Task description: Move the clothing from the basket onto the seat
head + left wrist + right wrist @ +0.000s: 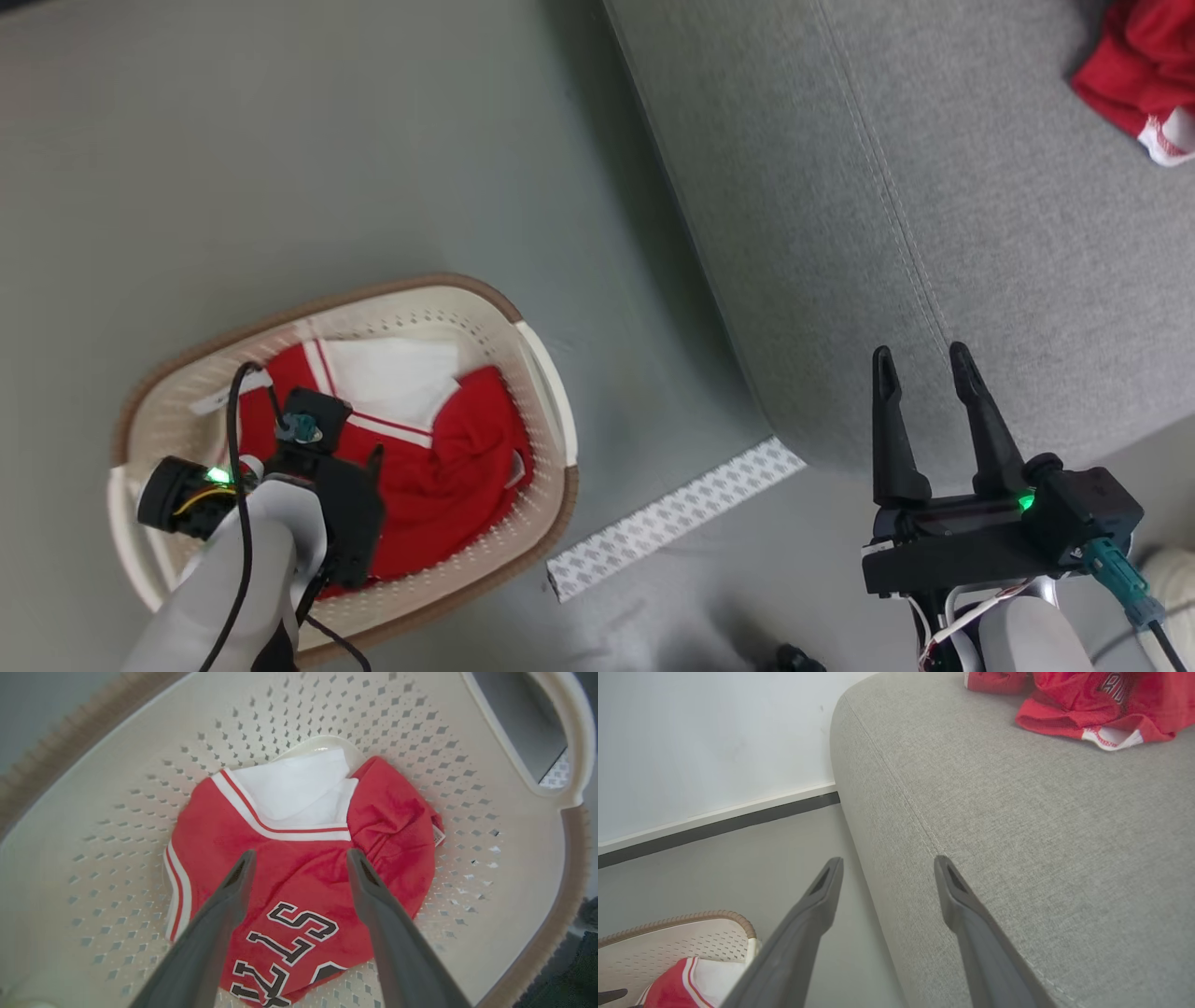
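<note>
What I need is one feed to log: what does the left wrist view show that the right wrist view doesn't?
Left wrist, not right: the jersey's dark lettering and the basket's side handle. Right wrist, not left: the sofa with red clothing on it, and the wall. Both: the basket holding the white-trimmed jersey, seen past the open left pincer or right pincer.

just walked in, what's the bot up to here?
Laundry transfer, partway done. The left end effector hangs open over a red jersey lying in the basket, not gripping it. The right end effector is open and empty at the sofa edge. More red clothing already lies on the sofa.
</note>
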